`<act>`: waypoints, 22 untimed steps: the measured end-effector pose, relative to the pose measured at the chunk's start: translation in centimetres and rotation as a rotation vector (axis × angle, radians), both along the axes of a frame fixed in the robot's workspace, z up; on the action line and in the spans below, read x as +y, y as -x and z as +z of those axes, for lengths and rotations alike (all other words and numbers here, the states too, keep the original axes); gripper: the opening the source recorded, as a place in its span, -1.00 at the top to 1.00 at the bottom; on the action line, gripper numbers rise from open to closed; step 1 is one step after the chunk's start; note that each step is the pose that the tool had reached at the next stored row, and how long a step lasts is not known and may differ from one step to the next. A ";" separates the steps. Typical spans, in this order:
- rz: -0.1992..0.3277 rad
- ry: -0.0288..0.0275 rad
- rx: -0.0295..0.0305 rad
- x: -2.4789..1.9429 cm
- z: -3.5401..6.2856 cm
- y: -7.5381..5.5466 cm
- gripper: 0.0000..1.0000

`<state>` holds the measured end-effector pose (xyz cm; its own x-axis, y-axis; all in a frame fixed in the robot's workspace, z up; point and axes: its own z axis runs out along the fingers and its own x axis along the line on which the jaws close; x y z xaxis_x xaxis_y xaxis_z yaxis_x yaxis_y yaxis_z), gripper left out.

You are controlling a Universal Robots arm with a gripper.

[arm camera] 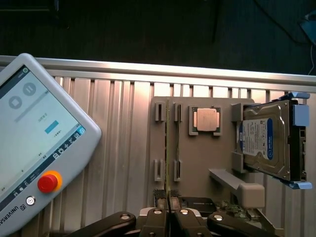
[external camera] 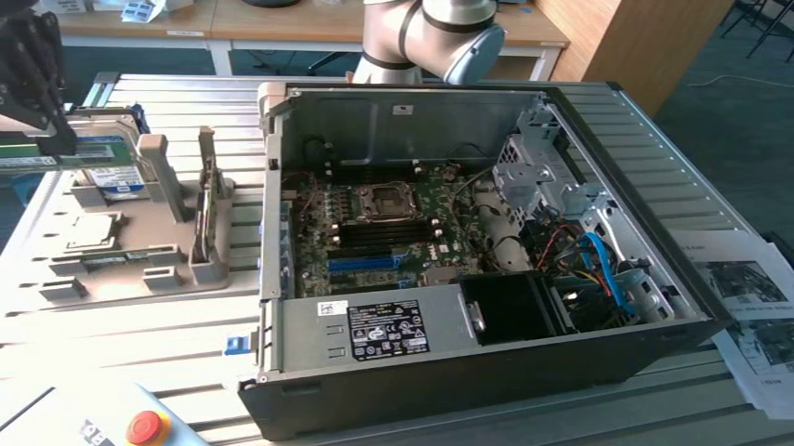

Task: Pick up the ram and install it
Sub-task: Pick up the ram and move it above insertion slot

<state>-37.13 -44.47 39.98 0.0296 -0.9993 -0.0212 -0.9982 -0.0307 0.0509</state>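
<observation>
Nearest in the exterior view, a teach pendant (external camera: 147, 427) with a red stop button lies on the ribbed aluminium tabletop (external camera: 125, 330). Just behind it is the open black computer case (external camera: 496, 372). The case lies on its side, with a labelled power supply (external camera: 372, 330) along its near wall. Deeper inside is the motherboard (external camera: 429, 223), which carries a blue slot strip (external camera: 366, 263) and, beyond that, an open processor socket (external camera: 378, 202). Printed papers (external camera: 750, 307) lie on the exterior view's right of the case. On the exterior view's left of the case sits a grey tray (external camera: 155, 279). It holds a square silver processor chip (arm camera: 206, 119) in a recess and a hard drive (arm camera: 264, 140) with a blue label propped on edge. Farther back on that side, the hand (arm camera: 168, 197) hangs over the tray. Its two black fingers are pinched narrow on the ram (external camera: 87, 150), gripping the thin green board by its faces. In the wrist view the ram appears edge-on, running straight out from between the fingertips and lined up between two pairs of grey clips on the tray. In the exterior view the ram lies level directly under the hand, beside the upper part of the hard drive and well apart from the case and its slots. Its lower edge is clear above the tray. Farthest back, the arm's grey and blue joint (external camera: 434, 32) rises behind the case.
</observation>
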 end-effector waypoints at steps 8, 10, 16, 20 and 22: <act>0.000 -0.0001 0.0027 -0.05 -0.01 -1.5 0.76; 0.000 0.0000 0.0034 -0.05 0.00 -1.9 0.76; 0.000 0.0000 0.0053 -0.08 0.00 -3.0 0.76; 0.000 -0.0001 0.0065 -0.10 0.00 -3.8 0.76; 0.000 0.0000 0.0090 -0.15 0.00 -5.3 0.76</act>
<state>-31.86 -44.61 39.98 0.0294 -0.9993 -0.0215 -0.9977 -0.0306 0.0598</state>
